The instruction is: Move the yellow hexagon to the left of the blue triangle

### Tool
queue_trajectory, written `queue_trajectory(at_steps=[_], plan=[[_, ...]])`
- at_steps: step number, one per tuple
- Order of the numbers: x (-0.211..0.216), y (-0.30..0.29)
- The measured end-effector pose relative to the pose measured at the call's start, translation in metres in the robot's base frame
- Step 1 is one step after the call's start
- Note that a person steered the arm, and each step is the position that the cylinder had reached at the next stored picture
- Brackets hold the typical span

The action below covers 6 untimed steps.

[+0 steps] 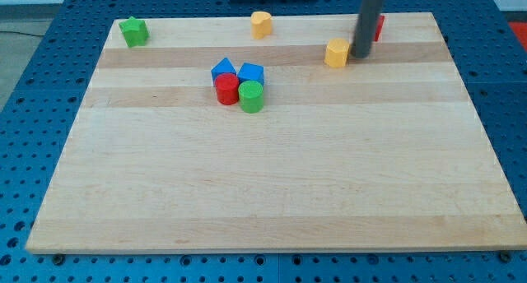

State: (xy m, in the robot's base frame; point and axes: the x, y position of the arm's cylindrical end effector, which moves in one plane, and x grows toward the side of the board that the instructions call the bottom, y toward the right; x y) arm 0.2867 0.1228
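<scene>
The yellow hexagon (336, 53) lies near the view's top, right of centre. My tip (361, 56) stands just to its right, close to or touching its right side. The blue triangle (222, 69) sits left of centre in a tight cluster with a blue block (251, 73), a red cylinder (227, 89) and a green cylinder (251, 95). The hexagon is well to the right of that cluster.
A green star-like block (133, 31) sits at the board's top left corner. A yellow heart-like block (261, 24) lies at the top edge. A red block (378, 26) is partly hidden behind the rod. The wooden board (272, 192) rests on a blue perforated table.
</scene>
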Motion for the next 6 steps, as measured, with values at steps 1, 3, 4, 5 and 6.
queue_trajectory(at_steps=[1,3,4,5,6], plan=[[0.008,-0.058],[0.017,-0.086],[0.018,-0.166],[0.023,-0.195],[0.045,-0.248]])
